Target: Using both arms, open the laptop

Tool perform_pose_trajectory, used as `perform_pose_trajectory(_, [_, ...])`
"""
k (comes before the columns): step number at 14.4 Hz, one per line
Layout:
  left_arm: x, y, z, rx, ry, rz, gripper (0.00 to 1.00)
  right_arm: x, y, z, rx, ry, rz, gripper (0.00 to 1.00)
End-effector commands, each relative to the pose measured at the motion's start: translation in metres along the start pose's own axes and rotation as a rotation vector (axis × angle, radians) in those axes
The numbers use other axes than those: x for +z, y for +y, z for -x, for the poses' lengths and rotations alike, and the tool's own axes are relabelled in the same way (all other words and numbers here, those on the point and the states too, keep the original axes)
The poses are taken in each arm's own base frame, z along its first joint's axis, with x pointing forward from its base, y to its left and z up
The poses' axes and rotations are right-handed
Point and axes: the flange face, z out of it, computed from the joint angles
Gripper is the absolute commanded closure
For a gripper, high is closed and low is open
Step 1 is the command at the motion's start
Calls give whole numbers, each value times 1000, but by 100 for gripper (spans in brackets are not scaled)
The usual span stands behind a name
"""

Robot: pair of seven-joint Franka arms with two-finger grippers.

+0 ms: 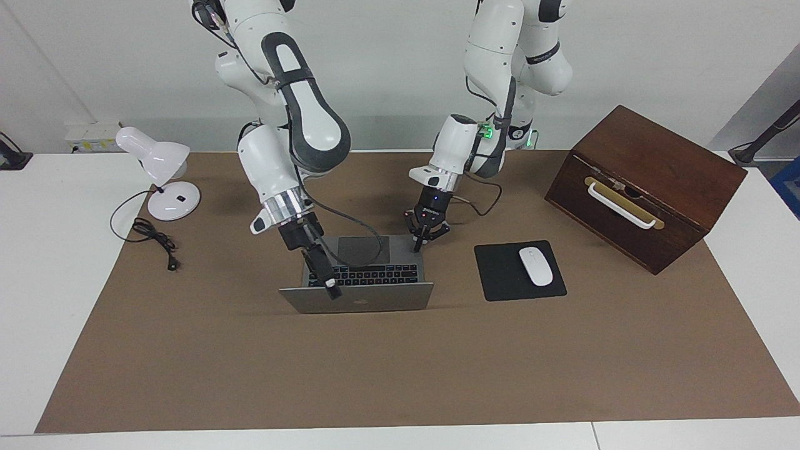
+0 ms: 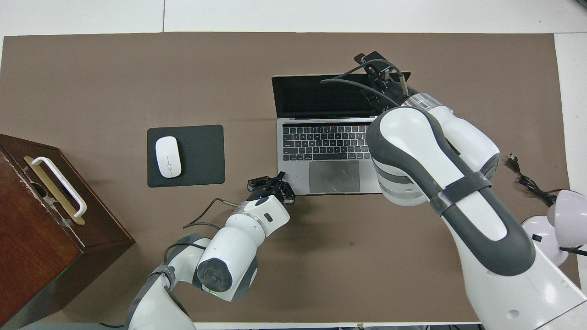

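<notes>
- White worktop [image 1: 50, 281] under a plain wall, brown mat [image 1: 400, 362] across it, and the laptop [image 1: 356, 299] sits mid-mat, our landmark.
- Laptop is open: lid tipped well back away from the robots, keys and trackpad showing in the overhead view [image 2: 321, 146].
- Right gripper [image 1: 333, 290] is at the lid's top edge, toward the right arm's end of the laptop; whether its jaws are parted or pinching the lid, I cannot tell.
- Left gripper [image 1: 417, 245] is down on the laptop's base corner nearest the robots, at the left arm's end; jaws fully closed, fingertips together, nothing between them.
- Mouse pad [image 1: 500, 275] with a white mouse [image 1: 536, 266] lies beside the laptop, toward the left arm's end.
- Wooden box [image 1: 650, 181] stands further that way from the laptop.
- Desk lamp [image 1: 159, 169] and its cord [image 1: 153, 237] sit off the laptop toward the right arm's end.
</notes>
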Motion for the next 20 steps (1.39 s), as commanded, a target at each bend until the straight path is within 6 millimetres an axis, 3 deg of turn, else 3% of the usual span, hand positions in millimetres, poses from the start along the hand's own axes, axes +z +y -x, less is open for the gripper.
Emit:
perform_pose_trajectory(1, [7, 1, 0, -1, 14, -10, 100, 11, -9, -14, -24, -4, -23, 0])
perform_pose_trajectory(6, [7, 0, 0, -3, 14, -11, 100, 13, -20, -28, -23, -9, -46, 0])
perform_pose_trajectory(11, [1, -1, -19, -64, 53, -13, 100, 9, -25, -14, -44, -35, -48, 0])
perform_pose_trajectory(12, [-2, -1, -23, -69, 60, -9, 100, -4, -31, -10, -52, -39, -56, 0])
perform_pose_trajectory(14, [-11, -2, -32, -81, 79, -4, 100, -25, -15, -13, -184, -26, -14, 0])
perform_pose_trajectory(18, [-26, -15, -54, -119, 55, 0, 100, -94, -11, -27, -318, -16, -23, 0])
perform_pose_trajectory(20, [-36, -27, -68, -148, 30, -2, 100, -122, -14, -56, -386, -34, -42, 0])
